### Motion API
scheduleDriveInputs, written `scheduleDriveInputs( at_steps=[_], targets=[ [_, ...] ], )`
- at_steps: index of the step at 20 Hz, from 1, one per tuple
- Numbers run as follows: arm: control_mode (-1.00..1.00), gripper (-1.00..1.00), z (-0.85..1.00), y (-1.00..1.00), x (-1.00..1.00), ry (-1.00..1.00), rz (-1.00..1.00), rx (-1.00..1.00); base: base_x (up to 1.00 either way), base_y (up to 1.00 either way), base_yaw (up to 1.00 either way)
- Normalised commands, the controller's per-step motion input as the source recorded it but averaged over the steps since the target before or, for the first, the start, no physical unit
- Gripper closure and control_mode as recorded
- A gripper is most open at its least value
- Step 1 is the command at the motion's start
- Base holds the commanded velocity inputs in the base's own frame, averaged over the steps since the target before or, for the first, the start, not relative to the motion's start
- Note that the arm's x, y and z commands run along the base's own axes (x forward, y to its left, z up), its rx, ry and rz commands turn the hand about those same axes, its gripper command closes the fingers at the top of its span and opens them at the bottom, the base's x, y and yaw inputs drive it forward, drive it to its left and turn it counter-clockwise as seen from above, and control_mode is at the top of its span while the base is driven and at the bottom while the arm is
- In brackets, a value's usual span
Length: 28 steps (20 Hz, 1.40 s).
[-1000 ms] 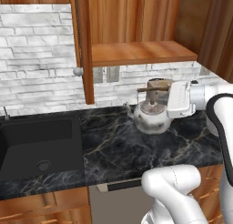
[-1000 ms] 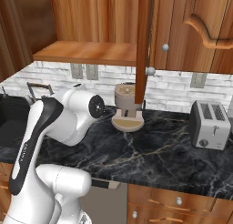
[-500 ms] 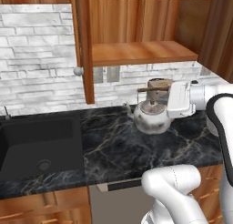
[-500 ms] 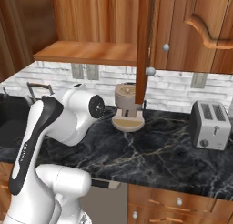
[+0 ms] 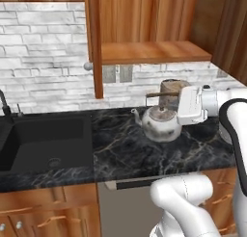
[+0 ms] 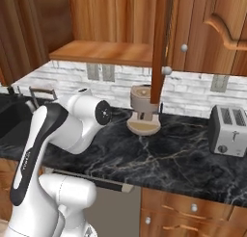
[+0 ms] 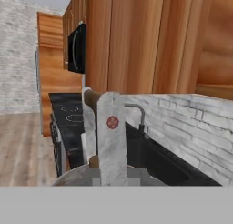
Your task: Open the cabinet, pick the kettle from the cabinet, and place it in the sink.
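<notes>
silver and round, the kettle (image 5: 160,123) hangs just above the black stone counter (image 5: 125,149). it is to the right of the sink (image 5: 43,144) and apart from it. the gripper (image 5: 166,94) is closed tight on the kettle's thin dark handle (image 5: 157,94). the spout points toward the sink. the cabinet (image 5: 144,33) above has its doors open, and its wooden shelf (image 5: 152,52) is bare. behind the kettle stands a beige coffee machine (image 6: 143,127) with a round base. a toaster (image 6: 230,130) sits far off at the right end of the counter. in the hand view, the kettle lid (image 7: 104,176) is at the bottom, with the handle's metal upright rising in front of it.
</notes>
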Motion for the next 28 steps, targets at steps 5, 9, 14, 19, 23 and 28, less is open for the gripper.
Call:
scheduleDriveInputs(
  at_steps=[5, 9, 14, 19, 23, 28],
  targets=[
    [1.00, 1.00, 0.00, 0.00, 0.00, 0.00, 0.00, 0.00, -0.42, 0.00, 0.04],
    [1.00, 1.00, 0.00, 0.00, 0.00, 0.00, 0.00, 0.00, -0.43, 0.00, 0.01],
    [1.00, 1.00, 0.00, 0.00, 0.00, 0.00, 0.00, 0.00, -0.34, 0.08, 0.00],
    [1.00, 1.00, 0.00, 0.00, 0.00, 0.00, 0.00, 0.00, -0.23, 0.43, 0.00],
    [1.00, 1.00, 0.00, 0.00, 0.00, 0.00, 0.00, 0.00, -0.23, 0.51, 0.00],
    [1.00, 1.00, 0.00, 0.00, 0.00, 0.00, 0.00, 0.00, -0.35, 0.44, 0.00]
  ],
)
